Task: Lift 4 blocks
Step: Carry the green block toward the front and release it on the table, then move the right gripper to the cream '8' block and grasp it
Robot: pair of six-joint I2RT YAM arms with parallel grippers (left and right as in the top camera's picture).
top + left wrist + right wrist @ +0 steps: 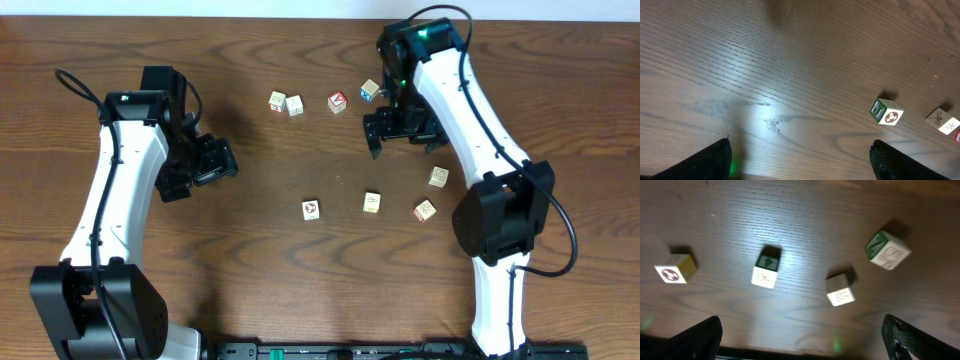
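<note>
On the near-right part of the table (250,275), the 4 blocks (372,202) sat flat on the wood, none of them raised. They lay in a loose line, each well apart from the next. The picture block (311,209), with a red-and-black mark on top, was at the left end, and a paler one came next. The corner block (425,210) was at the right end, with the fourth block (438,177) just beyond it on the far side.

Farther back stood other cubes: two pale cubes (286,103) side by side, a red-faced cube (338,102) and a blue-faced cube (371,91).

The right gripper (402,133) hovered over bare wood between the two groups, near the blue-faced cube. Its jaws were spread wide with nothing between them. Its wrist view looked down on all four blocks, with the fingers out at the picture's lower corners.

The left gripper (200,168) hung at the left of the table, well apart from every block, and was also wide and empty.

The step in hand looked like the approach to a pick by the right arm. The next move seemed to call for:
- bringing that gripper nearward over one block, the fourth block being closest;
- turning the wrist square to its faces, since the blocks sat at differing angles;
- descending until the fingers straddled it;
- closing and raising.

Such small cubes would leave little room for a misplaced descent.
</note>
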